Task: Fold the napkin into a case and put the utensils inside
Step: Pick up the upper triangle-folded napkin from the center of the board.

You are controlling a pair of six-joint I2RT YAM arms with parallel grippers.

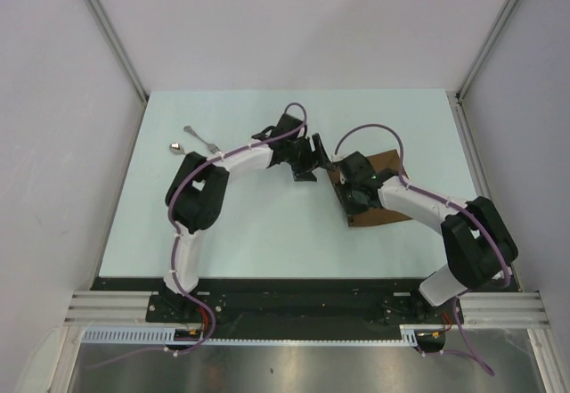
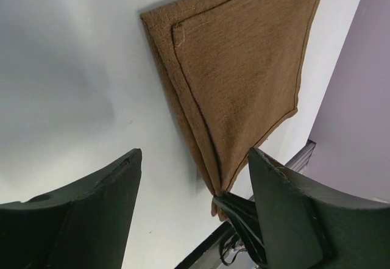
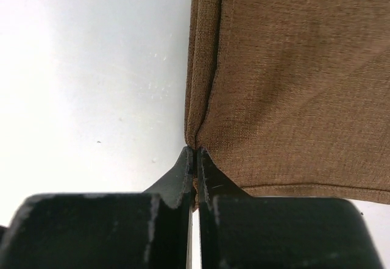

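Observation:
The brown napkin (image 1: 388, 160) lies right of the table's middle, partly under my right arm. In the left wrist view the napkin (image 2: 244, 68) shows two layers along its left edge. My right gripper (image 1: 339, 176) is shut on the napkin's left edge, and in the right wrist view the gripper (image 3: 195, 154) pinches the bunched cloth (image 3: 292, 80). My left gripper (image 1: 307, 168) is open and empty just left of the napkin, jaws (image 2: 194, 154) wide apart and not touching the cloth. The silver fork (image 1: 203, 139) and the spoon (image 1: 182, 150) lie at the far left.
The pale table (image 1: 267, 233) is walled on the left, right and back. A black rail (image 1: 294, 286) runs along the near edge by the arm bases. Both grippers are close together near the table's middle.

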